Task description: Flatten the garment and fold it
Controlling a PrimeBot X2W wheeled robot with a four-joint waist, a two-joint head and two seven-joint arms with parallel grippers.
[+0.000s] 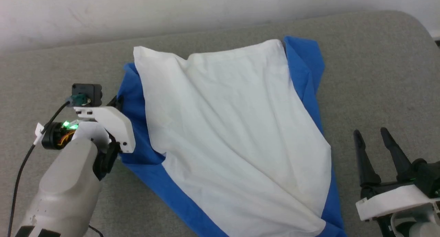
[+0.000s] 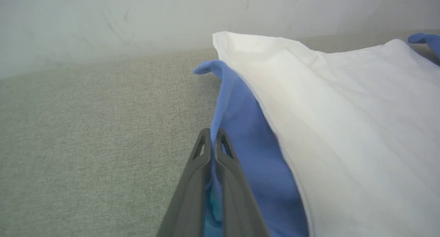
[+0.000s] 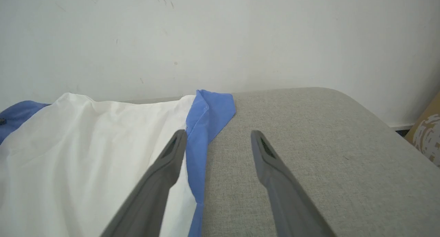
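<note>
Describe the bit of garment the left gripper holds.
On the grey padded surface lies a white garment edged in blue. The blue fold along its left side is what the left gripper is shut on; the blue strip on the right lies free.

Right gripper: fingers spread wide over grey surface.
Garment beside it, blue sleeve stopping short of surface's far edge at wall.

You've got nothing to read here, operator: no word, number, brand or sign comes out legibly. The garment shows you plain white and blue cloth with no lettering, and the pale marks on the brown box in the right wrist view are too blurred to read.
</note>
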